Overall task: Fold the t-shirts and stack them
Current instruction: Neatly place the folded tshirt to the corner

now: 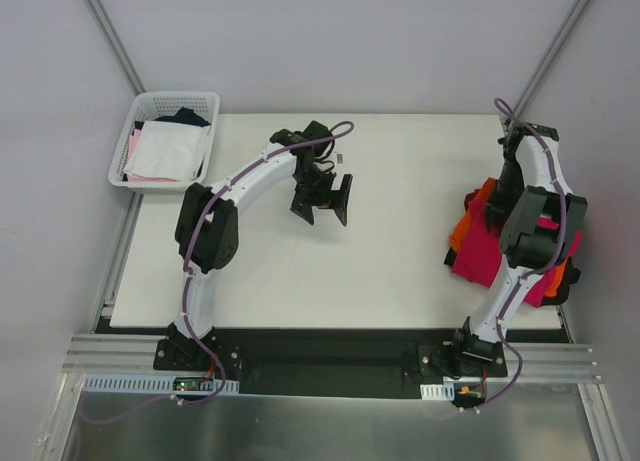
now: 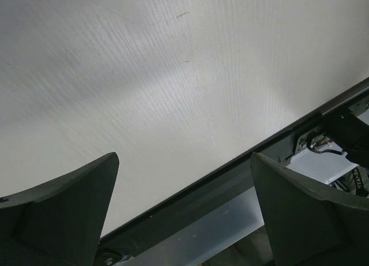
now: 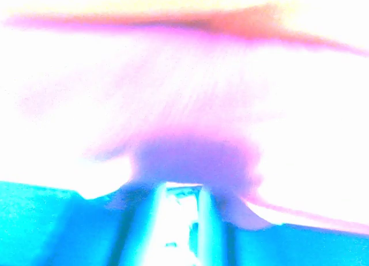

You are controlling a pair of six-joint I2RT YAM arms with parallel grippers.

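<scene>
The soft crimson-magenta cloth t-shirt (image 1: 478,256) lies crumpled in a heap with the bright orange cloth t-shirt (image 1: 466,229). The heap sits at the table edge on the far side from the white plastic mesh basket (image 1: 175,96), and nearer the arm bases than the basket is. Orange cloth shows at the heap's side facing the basket, and again at its near corner. The magenta cloth fills the middle, and much of it is covered by the right arm bent over it.

From my seat the right wrist view is badly washed out. I see a pink haze and white glare, with an orange streak along the top. The right gripper (image 3: 181,202) shows as two broad blue shapes low in that view, right up against the cloth. It is slightly parted, but I cannot tell whether it holds anything.

The left gripper (image 2: 184,162) hangs over the bare white table (image 1: 400,271), between the basket and the heap and closer to the basket. Its fingers are spread wide with nothing between them.

The basket holds a folded white garment (image 1: 165,149) lying over a pink garment (image 1: 134,146). A black garment (image 1: 185,116) sits at the basket's far end.
</scene>
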